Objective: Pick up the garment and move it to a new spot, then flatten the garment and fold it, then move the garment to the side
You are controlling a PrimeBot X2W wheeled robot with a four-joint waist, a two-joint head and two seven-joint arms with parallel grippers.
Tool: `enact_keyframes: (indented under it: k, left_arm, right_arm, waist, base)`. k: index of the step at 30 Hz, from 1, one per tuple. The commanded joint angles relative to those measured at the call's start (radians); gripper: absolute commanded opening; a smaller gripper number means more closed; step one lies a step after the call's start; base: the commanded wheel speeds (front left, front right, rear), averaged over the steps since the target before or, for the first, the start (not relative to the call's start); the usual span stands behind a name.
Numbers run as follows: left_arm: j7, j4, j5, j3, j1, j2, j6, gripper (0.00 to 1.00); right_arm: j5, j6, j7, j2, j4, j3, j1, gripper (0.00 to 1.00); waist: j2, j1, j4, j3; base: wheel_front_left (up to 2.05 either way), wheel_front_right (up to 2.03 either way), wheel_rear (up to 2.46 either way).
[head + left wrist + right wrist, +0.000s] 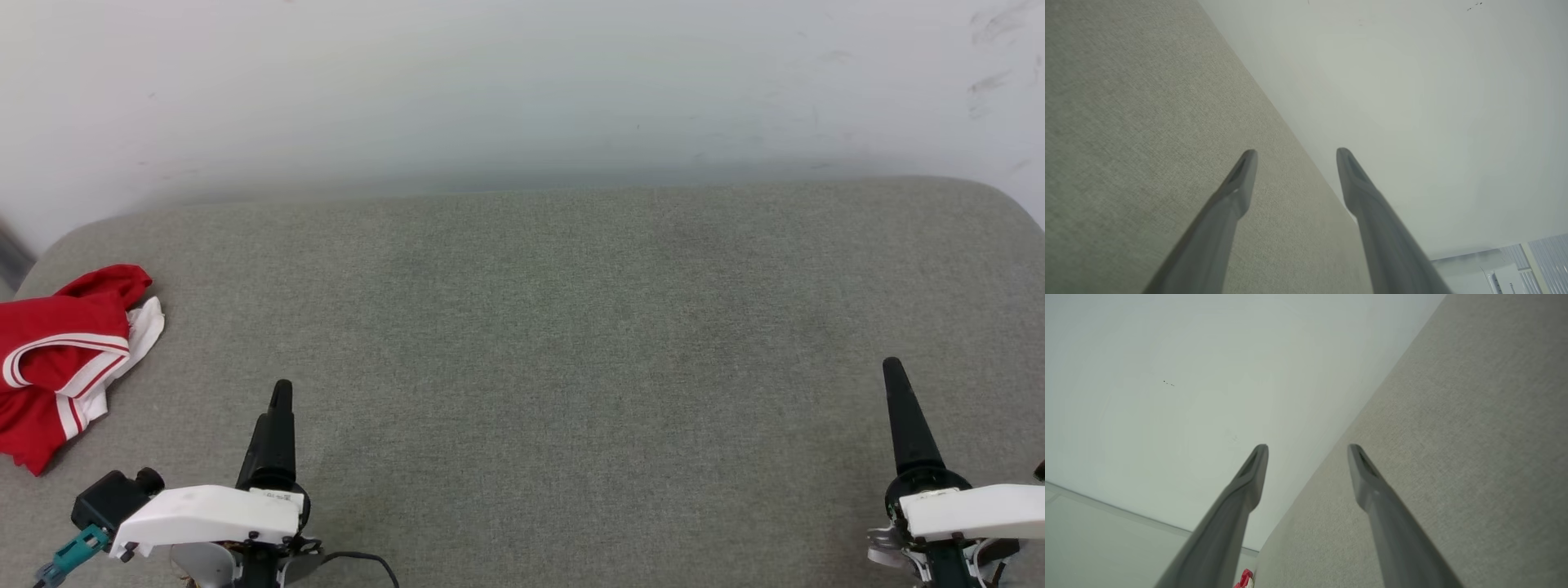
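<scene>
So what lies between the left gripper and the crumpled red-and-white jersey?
Only bare grey fabric surface separates left gripper and crumpled red-and-white jersey, seen in the head view.

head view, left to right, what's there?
red jersey, crumpled at the left edge → left gripper → right gripper

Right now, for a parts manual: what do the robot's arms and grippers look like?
The left gripper and right gripper each have two long, dark, tapering fingers on a black round base with a white wrist shell. The left wrist also carries a black block, a teal plug and a black cable.
</scene>
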State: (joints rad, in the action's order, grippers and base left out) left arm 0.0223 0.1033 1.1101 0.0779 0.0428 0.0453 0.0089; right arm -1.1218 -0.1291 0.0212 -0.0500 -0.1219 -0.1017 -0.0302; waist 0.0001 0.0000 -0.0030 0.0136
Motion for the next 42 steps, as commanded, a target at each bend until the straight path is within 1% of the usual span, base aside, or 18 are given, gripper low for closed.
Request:
enact_keyframes:
  k: [1,8,19,32,42]
  left_arm:
    - [0.011,-0.028,-0.052,-0.009,0.001,0.004,0.012,1.00]
    - [0.037,-0.050,-0.207,-0.046,-0.012,0.004,0.057,1.00]
    - [0.074,-0.065,-0.403,-0.100,-0.024,0.012,0.099,1.00]
    - [0.109,-0.074,-0.556,-0.169,-0.034,0.044,0.140,1.00]
    - [0.136,-0.086,-0.652,-0.202,-0.049,0.060,0.155,1.00]
  right_arm:
    - [0.050,-0.002,0.012,-0.001,0.031,0.007,-0.005,1.00]
    - [0.205,-0.002,0.037,-0.001,0.066,0.037,0.011,1.00]
    - [0.392,-0.002,0.074,-0.001,0.092,0.064,0.035,1.00]
    - [0.563,-0.002,0.110,-0.001,0.099,0.079,0.061,1.00]
    - [0.676,-0.002,0.137,-0.001,0.113,0.085,0.076,1.00]
  waist:
    - [-0.0001,0.0000,0.000,0.001]
    - [-0.0001,0.0000,0.000,0.002]
    - [-0.0001,0.0000,-0.001,0.001]
    - [-0.0001,0.0000,0.002,0.000]
    - [-0.0001,0.0000,0.004,0.000]
  base:
    - [0.00,0.00,0.00]
    - [0.00,0.00,0.00]
    - [0.00,0.00,0.00]
    - [0.00,0.00,0.00]
    - [0.00,0.00,0.00]
